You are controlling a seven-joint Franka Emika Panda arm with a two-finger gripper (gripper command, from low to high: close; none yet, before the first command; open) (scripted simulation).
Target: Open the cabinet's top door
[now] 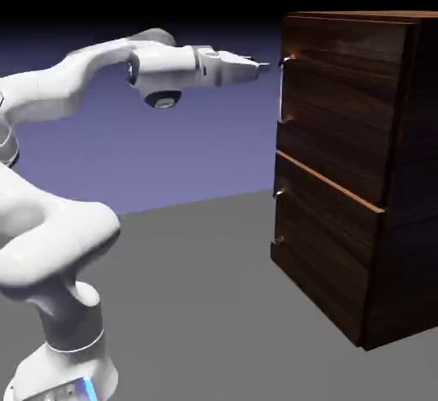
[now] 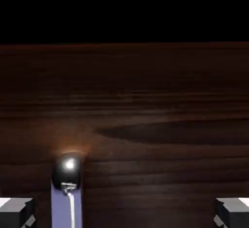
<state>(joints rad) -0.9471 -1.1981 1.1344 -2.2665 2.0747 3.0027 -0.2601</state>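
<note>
The white arm reaches level toward the cabinet (image 1: 359, 177), which stands at the table's right side, its gripper (image 1: 263, 67) spread wide just short of the silver handle (image 2: 68, 169) near the upper left corner of the shut top door (image 1: 342, 109).

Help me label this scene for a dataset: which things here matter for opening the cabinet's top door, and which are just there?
Part of the job:
- cabinet
- top door
- top door's silver handle, its upper end also in the hand view
- gripper, open, near the handle's upper end

Just there:
- lower front panel with its own handle
- grey table
</note>
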